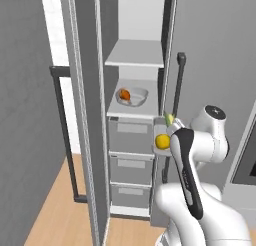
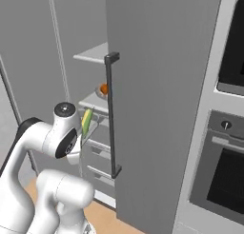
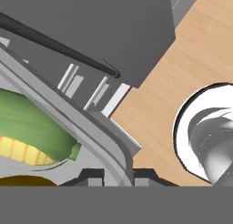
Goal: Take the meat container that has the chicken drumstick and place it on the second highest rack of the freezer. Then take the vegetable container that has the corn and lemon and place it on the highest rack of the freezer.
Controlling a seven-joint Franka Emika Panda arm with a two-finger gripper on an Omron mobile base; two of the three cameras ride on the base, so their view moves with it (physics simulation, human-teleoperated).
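The freezer (image 1: pixel 90 90) stands open. Inside it, the meat container (image 1: pixel 142 94) with the chicken drumstick (image 1: pixel 124 94) rests on the lower shelf (image 1: pixel 131 110), just above the drawers. The highest rack (image 1: pixel 135 55) above it is bare. My gripper (image 3: pixel 117 175) is shut on the rim of the vegetable container (image 3: pixel 91 132), with one tip on each side of its wall. This container (image 1: pixel 156 127) hangs in front of the top drawer, right of the opening, and holds the corn (image 1: pixel 169 119) and the lemon (image 1: pixel 162 141). From the right, the corn (image 2: pixel 86 121) shows beside my arm.
Several grey drawers (image 1: pixel 131 162) fill the freezer's lower half. Its open door (image 1: pixel 82 140) with a dark bar handle (image 1: pixel 62 130) stands at the left. A closed grey door with a vertical handle (image 2: pixel 112 114) is right of the opening. A black-fronted oven (image 2: pixel 228 171) lies farther right, over wooden floor (image 3: pixel 182 73).
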